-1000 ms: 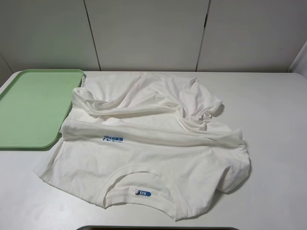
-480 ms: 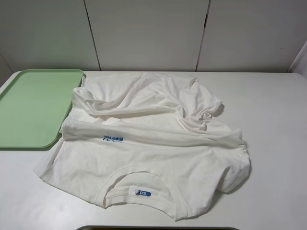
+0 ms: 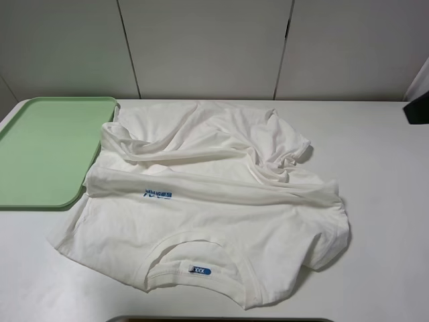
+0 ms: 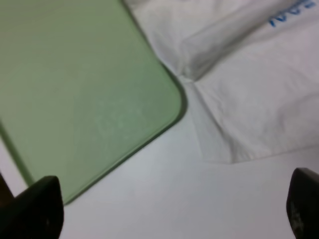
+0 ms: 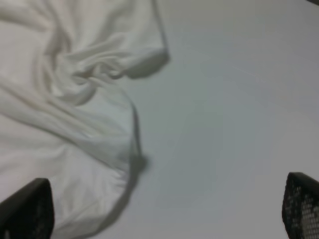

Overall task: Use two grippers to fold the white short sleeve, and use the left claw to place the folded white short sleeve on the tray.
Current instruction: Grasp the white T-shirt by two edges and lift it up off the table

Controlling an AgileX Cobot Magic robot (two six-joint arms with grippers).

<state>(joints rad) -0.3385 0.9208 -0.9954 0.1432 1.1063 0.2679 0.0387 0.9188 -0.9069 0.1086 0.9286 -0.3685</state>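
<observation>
The white short sleeve (image 3: 214, 201) lies crumpled and partly doubled over in the middle of the table, its neck and blue label toward the front edge. The pale green tray (image 3: 47, 147) sits at the left, and the shirt's edge overlaps its right rim. In the left wrist view my left claw (image 4: 169, 214) hangs open above bare table, beside the tray's corner (image 4: 149, 99) and a shirt corner (image 4: 249, 99). My right gripper (image 5: 164, 209) is open too, over bare table next to the shirt's bunched sleeve (image 5: 65, 99). Neither claw holds anything.
A white table (image 3: 382, 201) carries everything, with white panels behind it. A black part of the right arm (image 3: 417, 107) pokes in at the right edge. A dark edge (image 3: 221, 319) runs along the bottom of the view.
A black part of the right arm has come into the exterior view at the right edge. The shirt and the tray have not moved.
</observation>
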